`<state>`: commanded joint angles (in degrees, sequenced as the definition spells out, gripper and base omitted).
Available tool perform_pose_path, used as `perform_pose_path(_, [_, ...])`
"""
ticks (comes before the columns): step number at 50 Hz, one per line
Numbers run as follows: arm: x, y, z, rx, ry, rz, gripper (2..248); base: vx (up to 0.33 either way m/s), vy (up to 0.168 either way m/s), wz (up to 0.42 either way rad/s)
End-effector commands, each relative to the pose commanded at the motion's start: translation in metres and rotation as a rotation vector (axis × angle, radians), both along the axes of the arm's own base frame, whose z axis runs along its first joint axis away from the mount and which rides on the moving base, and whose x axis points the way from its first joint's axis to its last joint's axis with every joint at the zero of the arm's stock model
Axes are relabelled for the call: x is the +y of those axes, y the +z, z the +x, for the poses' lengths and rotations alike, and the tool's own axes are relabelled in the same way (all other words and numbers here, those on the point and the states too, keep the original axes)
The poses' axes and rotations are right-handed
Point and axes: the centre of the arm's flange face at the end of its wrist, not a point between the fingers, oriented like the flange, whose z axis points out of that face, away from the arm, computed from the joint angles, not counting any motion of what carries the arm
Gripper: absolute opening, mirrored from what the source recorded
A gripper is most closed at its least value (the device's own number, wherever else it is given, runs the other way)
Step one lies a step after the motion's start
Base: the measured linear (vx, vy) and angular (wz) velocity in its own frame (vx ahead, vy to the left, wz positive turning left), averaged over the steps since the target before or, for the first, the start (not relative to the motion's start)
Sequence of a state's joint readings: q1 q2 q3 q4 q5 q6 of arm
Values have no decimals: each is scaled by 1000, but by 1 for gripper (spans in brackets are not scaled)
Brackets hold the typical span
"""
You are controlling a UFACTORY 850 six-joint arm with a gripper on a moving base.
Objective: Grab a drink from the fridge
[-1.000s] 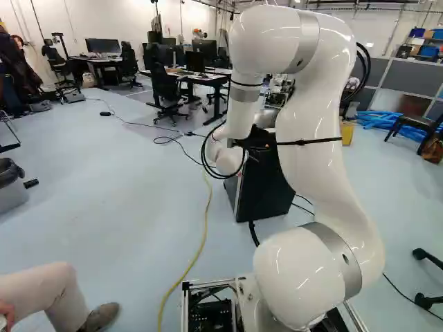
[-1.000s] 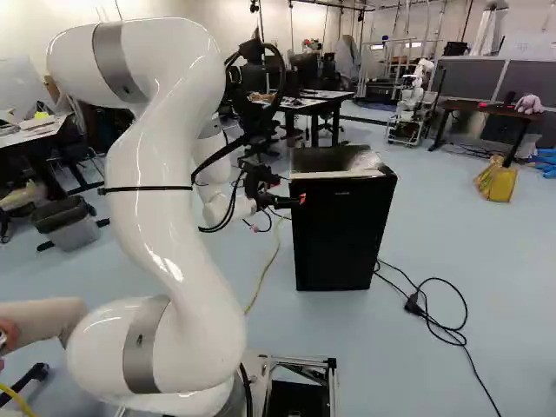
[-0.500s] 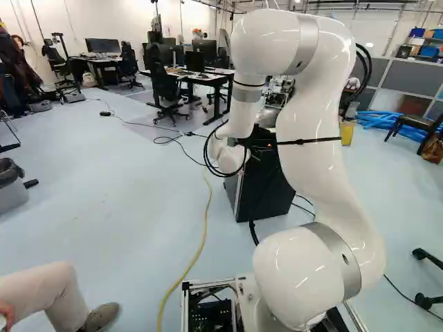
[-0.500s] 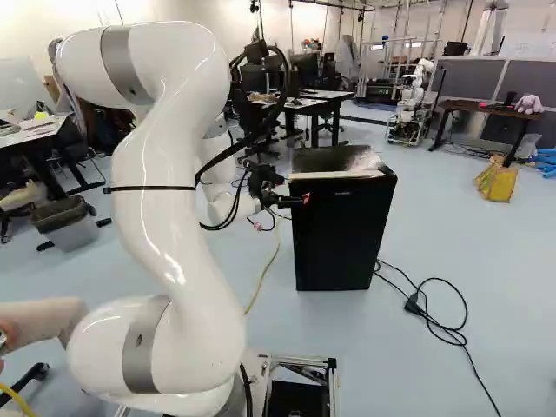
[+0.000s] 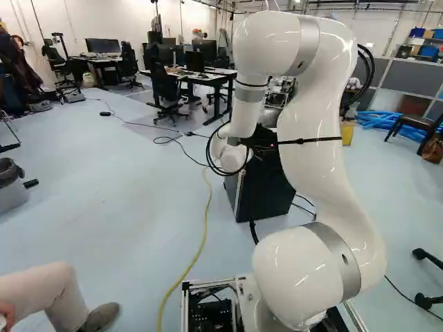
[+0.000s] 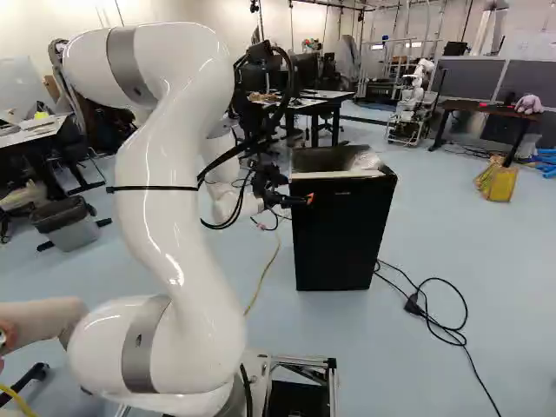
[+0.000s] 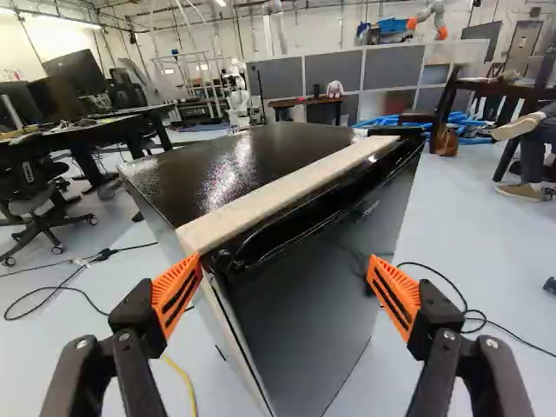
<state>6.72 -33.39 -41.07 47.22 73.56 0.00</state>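
Straight ahead of claw (image 6: 302,200) — black fridge (image 6: 343,239), front corner near one finger (image 7: 176,291) — both spread wide.

my arm (image 5: 311,166) is glossy white with grey bands (image 5: 340,257) (black cables (image 5: 374,69) loop beside it); my black gripper (image 6: 308,199) has slotted orange pads (image 7: 175,278).

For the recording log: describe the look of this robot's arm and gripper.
The arm is glossy white with rounded segments and grey bands around its joints. A thin black strap crosses it, and black cables loop along its far end. The gripper is black, with visible screws on its two finger mounts and orange pads marked by dark slots.
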Motion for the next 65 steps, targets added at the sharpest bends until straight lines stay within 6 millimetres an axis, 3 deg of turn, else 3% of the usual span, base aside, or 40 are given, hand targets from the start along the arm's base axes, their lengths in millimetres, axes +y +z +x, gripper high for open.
perform_pose_path(21, [-1,0,-2,2,-1,0,247,0,0,0])
perform_pose_path(65, [-2,4,-32,30,5,-4,247,0,0,0])
